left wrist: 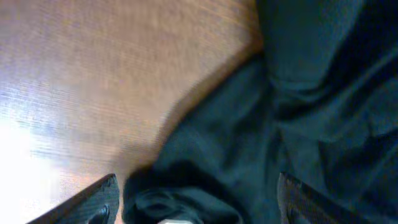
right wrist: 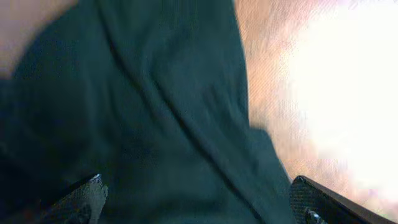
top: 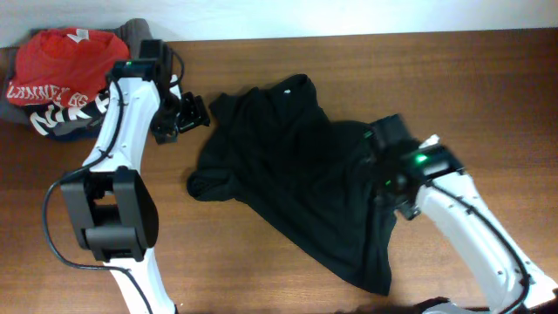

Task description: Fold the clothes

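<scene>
Left claw [left wrist: 196,200], spread wide, hovers at the left hem of the black garment [top: 296,174], which lies crumpled midway between the side edges of the table [top: 453,78]. Right claw [right wrist: 199,199], also spread, hangs over its right side. Folding looks barely begun; next, each claw should pinch an edge.

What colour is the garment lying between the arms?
The garment is black, with a small white logo; clearest overhead.
</scene>
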You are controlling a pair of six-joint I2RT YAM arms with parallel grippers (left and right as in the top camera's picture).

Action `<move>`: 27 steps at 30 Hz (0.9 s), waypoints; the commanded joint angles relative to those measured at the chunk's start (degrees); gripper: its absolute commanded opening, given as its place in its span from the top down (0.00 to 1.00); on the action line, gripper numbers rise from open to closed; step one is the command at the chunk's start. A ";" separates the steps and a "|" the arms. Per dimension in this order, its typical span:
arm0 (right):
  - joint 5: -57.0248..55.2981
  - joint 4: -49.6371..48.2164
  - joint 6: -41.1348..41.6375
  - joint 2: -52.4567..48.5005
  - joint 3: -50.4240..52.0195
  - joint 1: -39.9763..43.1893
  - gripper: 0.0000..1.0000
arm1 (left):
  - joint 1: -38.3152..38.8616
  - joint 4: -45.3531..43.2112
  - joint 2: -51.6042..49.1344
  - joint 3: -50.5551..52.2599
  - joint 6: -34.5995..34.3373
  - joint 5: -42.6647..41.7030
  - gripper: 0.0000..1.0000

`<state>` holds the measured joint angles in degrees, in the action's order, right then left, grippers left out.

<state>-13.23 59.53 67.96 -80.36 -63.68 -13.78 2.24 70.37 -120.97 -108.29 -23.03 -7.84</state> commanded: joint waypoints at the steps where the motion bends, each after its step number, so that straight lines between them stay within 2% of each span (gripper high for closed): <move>1: 1.25 -2.03 -3.26 -1.16 0.04 4.90 0.01 | 0.98 7.52 -0.20 -4.98 -9.29 5.70 0.18; 6: 1.25 -6.60 -3.23 -5.51 0.04 7.50 0.01 | 2.67 18.27 -0.17 -5.01 -20.31 5.70 0.13; 7: 1.29 -7.65 -3.23 -6.82 0.04 7.48 0.01 | 3.06 19.37 -0.17 -5.01 -22.14 5.64 0.13; 9: 2.01 -9.64 -3.23 -10.56 0.04 7.43 0.01 | 4.17 19.54 -0.17 -5.01 -25.20 5.60 0.04; 11: 2.34 -10.97 -3.23 -13.99 0.04 7.43 0.01 | 5.31 19.21 -0.22 -5.01 -26.29 5.44 0.01; 16: 2.62 -13.57 -3.23 -23.06 0.04 7.45 0.01 | 8.66 14.40 -0.33 -3.91 -26.73 5.68 0.01; 17: 3.65 -14.27 -3.28 -24.90 0.04 7.52 0.02 | 9.33 12.85 -0.35 -2.01 -28.50 5.60 0.01; 20: 4.02 -14.36 -3.28 -25.11 0.04 7.89 0.01 | 9.88 9.57 -0.63 2.93 -30.77 5.27 0.01; 27: 4.02 -14.43 -3.26 -25.11 0.04 7.91 0.01 | 9.66 1.07 -0.92 11.89 -30.75 2.84 0.01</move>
<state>-9.30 45.08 64.49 -105.69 -63.61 -6.39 12.10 72.84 -121.47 -99.09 -52.56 -3.77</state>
